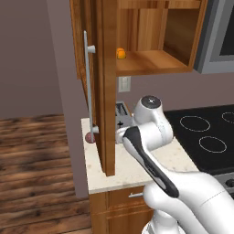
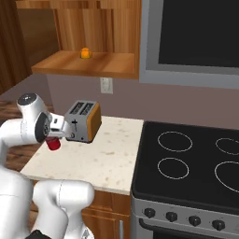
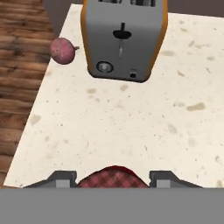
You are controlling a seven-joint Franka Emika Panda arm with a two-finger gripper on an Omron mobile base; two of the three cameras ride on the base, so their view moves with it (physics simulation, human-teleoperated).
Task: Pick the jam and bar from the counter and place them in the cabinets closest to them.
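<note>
Speckled counter (image 3: 131,131) with toaster (image 3: 124,37), onion (image 3: 63,50)

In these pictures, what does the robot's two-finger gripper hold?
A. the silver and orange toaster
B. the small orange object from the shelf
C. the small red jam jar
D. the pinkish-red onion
C: the gripper is closed on the small red jam jar, lifted above the beige speckled counter; the pinkish-red onion lies on the counter, beside the silver and orange toaster, and the small orange object sits on the cabinet shelf.

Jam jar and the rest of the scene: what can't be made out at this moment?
- Jam: mostly behind the arm in the right base view; cut off at the bottom in the hand view.
- Gripper: just fingertips visible.
- Pinkish onion: half behind the cabinet door.
- Orange object: too small to identify.
</note>
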